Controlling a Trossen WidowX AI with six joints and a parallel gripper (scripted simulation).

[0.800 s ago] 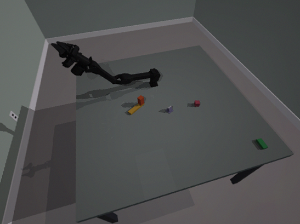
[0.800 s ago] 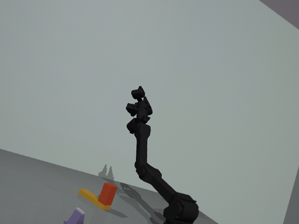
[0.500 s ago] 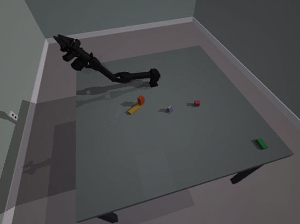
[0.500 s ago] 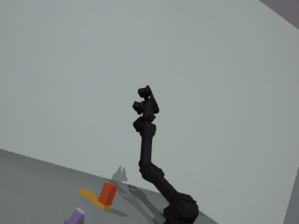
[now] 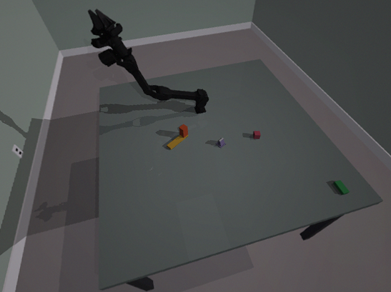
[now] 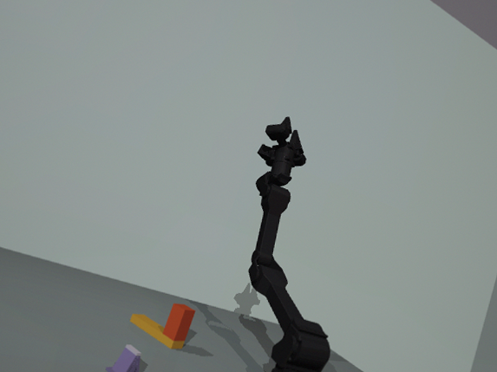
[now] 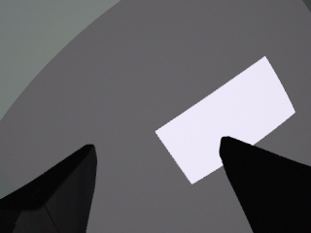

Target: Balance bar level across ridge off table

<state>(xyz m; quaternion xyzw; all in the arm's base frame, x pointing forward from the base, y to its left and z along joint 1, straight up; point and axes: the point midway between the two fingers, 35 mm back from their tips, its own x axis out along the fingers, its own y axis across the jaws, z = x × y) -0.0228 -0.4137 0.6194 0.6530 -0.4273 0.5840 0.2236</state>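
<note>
A yellow-orange bar (image 5: pixel 176 143) (image 6: pixel 150 330) lies flat on the table (image 5: pixel 254 211). An upright orange-red block (image 5: pixel 183 131) (image 6: pixel 178 323) stands on one end of it; whether the two are joined I cannot tell. The ridge, a small purple wedge (image 5: pixel 220 143) (image 6: pixel 124 364) with a pale narrow top and a flared foot, stands on the table a short way from the bar and apart from it. My gripper (image 5: pixel 93 10) (image 6: pixel 291 124) (image 7: pixel 159 149) is open and empty, raised high above the table and far from bar and ridge, its fingers pointing upward.
A small red cube (image 5: pixel 257 135) lies beyond the ridge, on the side away from the bar. A green block (image 5: pixel 341 187) lies near the table's front right corner. The wrist view shows a bright white panel (image 7: pixel 219 112) on a grey surface.
</note>
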